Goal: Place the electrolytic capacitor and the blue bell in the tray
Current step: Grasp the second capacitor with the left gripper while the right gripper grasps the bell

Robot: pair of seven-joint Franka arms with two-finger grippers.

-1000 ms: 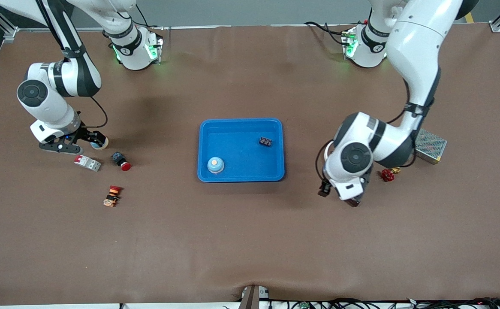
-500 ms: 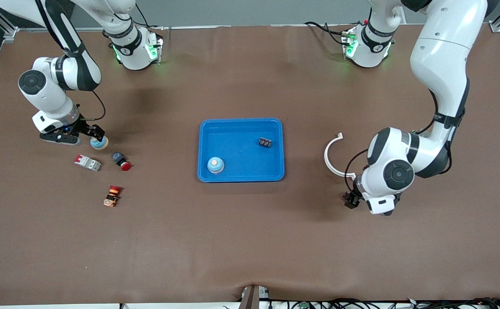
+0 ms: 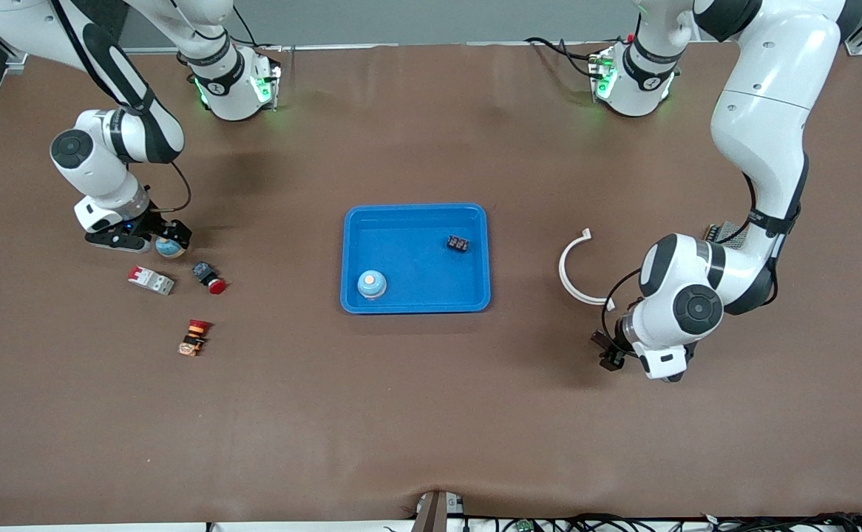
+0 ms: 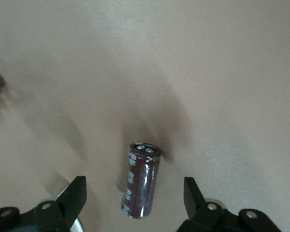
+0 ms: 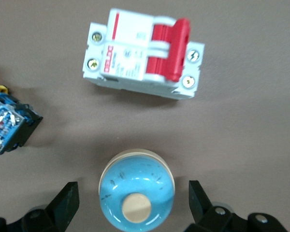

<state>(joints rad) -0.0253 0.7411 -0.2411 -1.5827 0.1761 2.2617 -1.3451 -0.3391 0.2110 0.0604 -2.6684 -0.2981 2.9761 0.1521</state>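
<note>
- A brown surface [image 3: 431,414] seen from above, with two white robot arms reaching down onto it, one at each end
- A shallow bright blue tray [image 3: 415,211] sits in the middle of the surface
- Inside the tray, a blue bell with a pale button on top [image 3: 372,284] rests near the rim closest to the front camera, and a small black component [image 3: 458,243] lies toward the left arm's end
- The left hand [image 4: 135,205] is low over the surface at the left arm's end, its fingers [image 4: 75,195] spread wide on either side of an electrolytic capacitor [image 4: 141,180] without touching it
- The capacitor is a dark maroon cylinder lying on its side on the bare surface, well apart from the tray
- A white curved plastic strip [image 3: 573,270] lies on the surface between the tray and the left arm
- The right hand [image 5: 133,205] is low over the surface at the right arm's end, fingers wide apart around a second blue bell [image 5: 137,190], which stands upright between them, not gripped
- Just beside that bell, nearer the front camera, lies a white circuit breaker with a red lever [image 5: 144,59]
- A push button with a red cap [image 3: 209,278] lies near the breaker, toward the tray
- A red and orange push button [image 3: 194,336] lies nearest the front camera of this group
</note>
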